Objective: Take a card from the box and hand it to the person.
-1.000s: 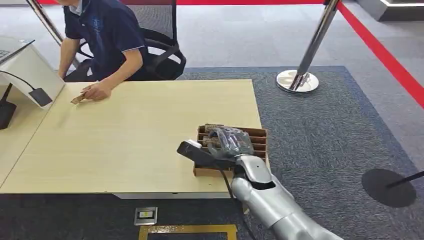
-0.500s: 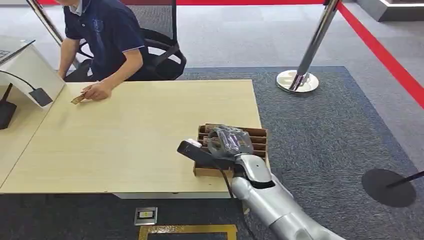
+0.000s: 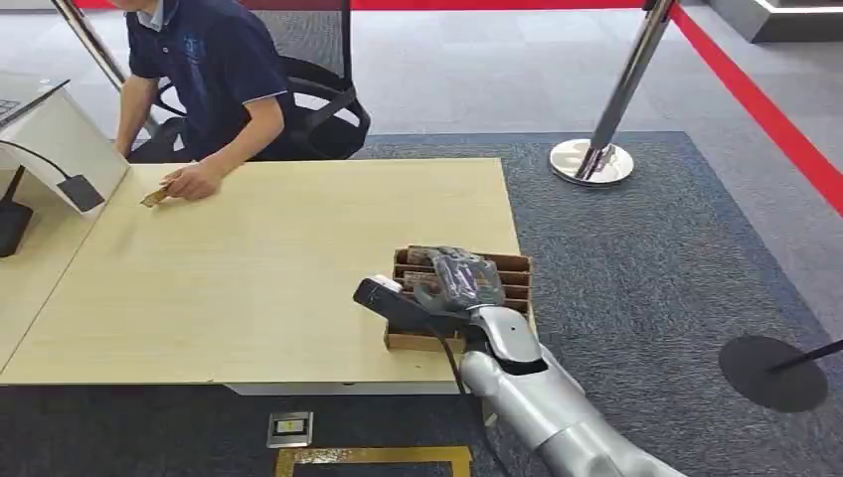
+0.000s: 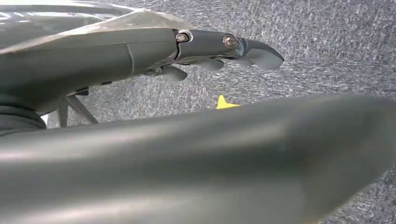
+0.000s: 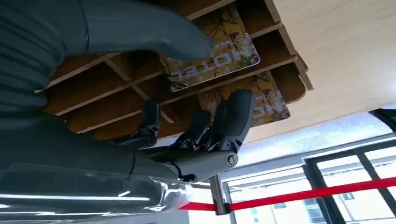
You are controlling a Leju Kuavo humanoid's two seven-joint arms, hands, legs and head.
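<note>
**One robot hand reaching into a card box on a wooden table**

One silver arm comes in from the lower right of the head view, and its right hand [image 3: 452, 281] sits over a brown cardboard box [image 3: 512, 266] near the table's front right corner. The box is split by dividers into slots. The right wrist view shows patterned cards [image 5: 212, 58] lying in those slots — the thick thumb lies over one card, and the dark fingers [image 5: 233, 119] curl down among the dividers beside another. Whether the hand actually pinches a card cannot be told from these views.

The left hand [image 4: 219, 49] hangs over grey carpet, its fingers loosely bent with nothing between them.

At the far left corner of the light wooden table [image 3: 278, 258], well apart from the box, a seated person [image 3: 204, 70] in a dark blue shirt rests a hand [image 3: 191, 182] on the tabletop, holding a small brown card [image 3: 154, 197]. A white stand [image 3: 60, 144] sits at the table's left edge — a chrome barrier post [image 3: 616, 99] stands on the carpet beyond the table.
</note>
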